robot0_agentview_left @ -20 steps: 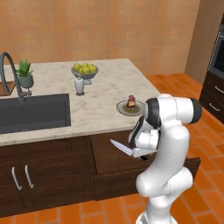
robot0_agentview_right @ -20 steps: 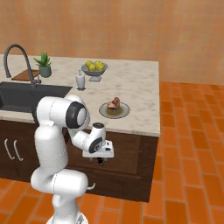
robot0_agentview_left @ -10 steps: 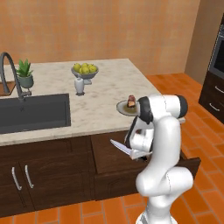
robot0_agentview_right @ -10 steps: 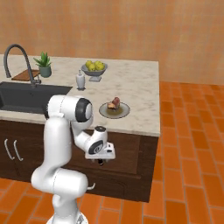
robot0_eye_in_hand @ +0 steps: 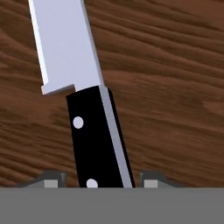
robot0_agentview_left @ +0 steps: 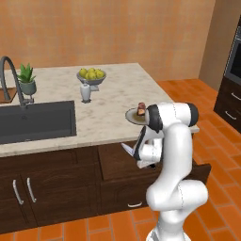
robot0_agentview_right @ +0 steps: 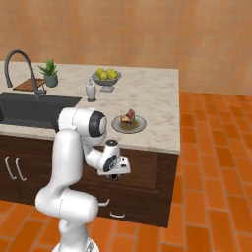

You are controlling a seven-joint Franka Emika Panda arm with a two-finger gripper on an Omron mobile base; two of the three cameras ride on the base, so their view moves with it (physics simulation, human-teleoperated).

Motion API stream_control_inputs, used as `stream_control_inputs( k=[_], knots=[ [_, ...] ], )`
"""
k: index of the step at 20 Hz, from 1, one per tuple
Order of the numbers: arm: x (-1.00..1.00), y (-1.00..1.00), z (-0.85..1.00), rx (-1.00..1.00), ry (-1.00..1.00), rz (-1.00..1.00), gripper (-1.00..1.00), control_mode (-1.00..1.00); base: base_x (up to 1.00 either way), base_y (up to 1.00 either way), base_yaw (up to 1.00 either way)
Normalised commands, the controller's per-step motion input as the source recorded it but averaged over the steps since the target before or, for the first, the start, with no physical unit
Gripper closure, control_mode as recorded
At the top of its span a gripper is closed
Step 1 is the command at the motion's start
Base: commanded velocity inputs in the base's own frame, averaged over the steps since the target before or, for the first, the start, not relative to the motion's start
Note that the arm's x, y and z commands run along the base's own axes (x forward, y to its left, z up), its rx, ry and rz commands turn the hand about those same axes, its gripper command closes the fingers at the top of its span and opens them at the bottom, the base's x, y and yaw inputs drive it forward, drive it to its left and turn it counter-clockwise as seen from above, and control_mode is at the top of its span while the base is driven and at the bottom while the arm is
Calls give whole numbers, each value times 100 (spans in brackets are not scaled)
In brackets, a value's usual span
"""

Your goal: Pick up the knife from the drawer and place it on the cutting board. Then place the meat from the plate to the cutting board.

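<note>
The knife [robot0_eye_in_hand: 83, 87], silver-bladed and black-handled, lies between the tool's open fingers in the drawer [robot0_agentview_left: 117, 162], while the meat [robot0_agentview_right: 129, 116] is held by the plate [robot0_agentview_right: 138, 127].

A rendered home kitchen. Marked as such by a pale stone-topped island counter [robot0_agentview_left: 113, 101] with a dark sink [robot0_agentview_left: 33, 122] and curved faucet [robot0_agentview_left: 12, 75], dark wood cabinet doors [robot0_agentview_left: 42, 188] with silver bar handles, a pedestal bowl of yellow-green fruit [robot0_agentview_left: 91, 75], a small potted plant [robot0_agentview_left: 27, 80], a plate [robot0_agentview_right: 129, 124] of food, built-in oven fronts [robot0_agentview_left: 231, 89] at right, terracotta floor tiles [robot0_agentview_right: 211, 162].
</note>
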Motion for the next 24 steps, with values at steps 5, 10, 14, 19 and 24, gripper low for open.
stream_control_inputs(
  k=[5,10,14,19,24],
  knots=[
    [-5,0,-7,0,0,5,100,-100,0,0,0],
    [-17,0,-4,0,0,9,100,-100,0,0,0],
    [-44,0,-9,0,0,17,100,-100,0,0,0],
    [-54,0,-11,0,0,25,100,-100,0,0,0],
    [-63,-4,24,0,-2,28,100,-100,0,0,0]
  ],
)
